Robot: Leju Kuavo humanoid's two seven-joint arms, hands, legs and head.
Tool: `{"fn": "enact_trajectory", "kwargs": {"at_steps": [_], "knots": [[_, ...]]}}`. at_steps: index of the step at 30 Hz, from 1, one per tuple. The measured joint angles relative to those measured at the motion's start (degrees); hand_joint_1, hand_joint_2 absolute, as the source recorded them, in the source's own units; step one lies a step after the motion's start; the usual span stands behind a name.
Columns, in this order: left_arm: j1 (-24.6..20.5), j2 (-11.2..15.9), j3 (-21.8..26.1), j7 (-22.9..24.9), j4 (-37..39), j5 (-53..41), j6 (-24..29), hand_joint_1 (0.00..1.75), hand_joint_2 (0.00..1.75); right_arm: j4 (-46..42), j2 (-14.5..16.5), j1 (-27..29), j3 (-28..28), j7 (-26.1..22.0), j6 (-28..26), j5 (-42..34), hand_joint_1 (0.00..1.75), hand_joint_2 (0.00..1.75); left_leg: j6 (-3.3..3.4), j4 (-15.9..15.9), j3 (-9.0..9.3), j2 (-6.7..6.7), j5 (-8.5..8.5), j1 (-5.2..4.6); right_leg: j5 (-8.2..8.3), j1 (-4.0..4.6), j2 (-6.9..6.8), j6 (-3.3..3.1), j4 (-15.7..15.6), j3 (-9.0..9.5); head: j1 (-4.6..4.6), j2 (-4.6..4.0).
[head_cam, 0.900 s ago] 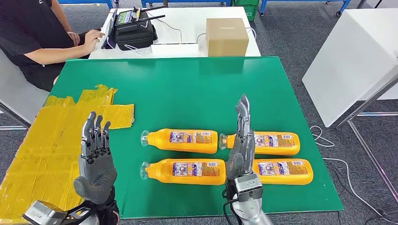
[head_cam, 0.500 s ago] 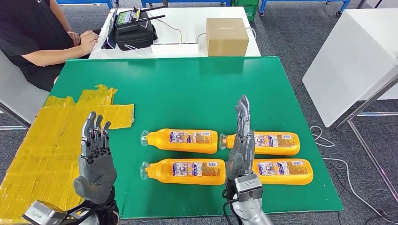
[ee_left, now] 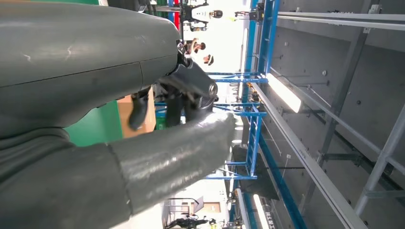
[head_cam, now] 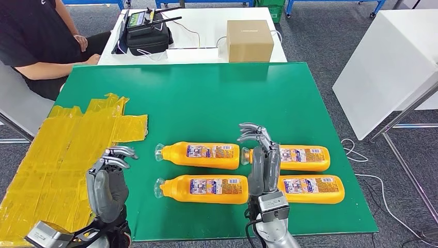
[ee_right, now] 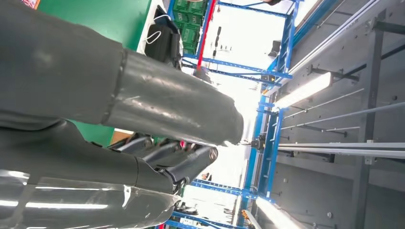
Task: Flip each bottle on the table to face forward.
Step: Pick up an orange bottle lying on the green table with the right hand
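1. Lower left of the head view: the left hand is raised, fingers curled in, holding nothing.
2. Lower centre: four orange bottles lie lengthwise across the green table, caps pointing left.
3. Among them, the right hand is raised, fingers curled, empty.

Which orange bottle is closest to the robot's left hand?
The front-left bottle. Its cap end points toward the left hand, with bare green table between them. The other three lie farther back or behind the right hand.
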Motion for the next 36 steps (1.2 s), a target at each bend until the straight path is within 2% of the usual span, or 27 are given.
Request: {"fn": "enact_trajectory", "kwargs": {"at_steps": [22,24,25,27,29,36], "knots": [[0.0,0.0,0.0,0.0,0.0,-0.2,0.2,1.75,0.00,0.0,0.0,0.0,0.0,0.0,0.2,-0.2,1.75,0.00,0.00,0.0,0.00,0.00,0.00,0.00,0.00,0.00,0.00,0.00,0.0,0.00,0.00,0.00],[-0.3,0.1,0.0,0.1,0.2,-1.8,1.9,1.75,0.00,0.0,-0.1,0.0,0.1,0.0,3.0,-2.2,1.75,0.00,0.00,0.0,0.00,0.00,0.00,0.00,0.00,0.00,0.00,0.00,0.0,0.00,0.01,0.00],[-0.9,0.3,0.2,0.1,0.7,-2.6,3.0,1.75,0.00,0.0,-0.3,-0.1,0.1,0.0,6.6,-3.6,1.75,0.00,0.00,0.0,0.00,-0.02,0.00,0.00,0.00,0.00,-0.01,0.00,0.0,0.01,0.02,0.00],[-2.7,1.1,0.8,0.1,2.2,-3.7,4.5,0.87,0.00,0.0,-0.7,-0.1,0.2,-0.1,14.1,-5.6,0.87,0.00,0.00,0.0,0.01,-0.04,0.01,0.00,0.00,0.00,-0.01,0.00,0.0,0.03,0.02,0.00],[-4.3,1.6,1.6,0.2,3.8,-4.4,5.1,0.00,0.00,0.2,-0.9,-0.1,0.2,0.0,17.5,-5.2,0.00,0.00,0.00,0.0,0.03,-0.02,0.01,0.01,0.01,0.00,-0.01,0.00,0.0,0.04,0.02,0.00],[-5.6,1.9,2.6,1.4,7.4,-7.0,9.9,0.00,0.00,1.3,-0.9,-0.1,0.0,2.1,15.0,-0.3,0.00,0.00,0.00,0.0,0.02,0.00,0.01,0.00,0.01,0.00,-0.01,0.01,0.0,0.04,0.01,0.00]]}}
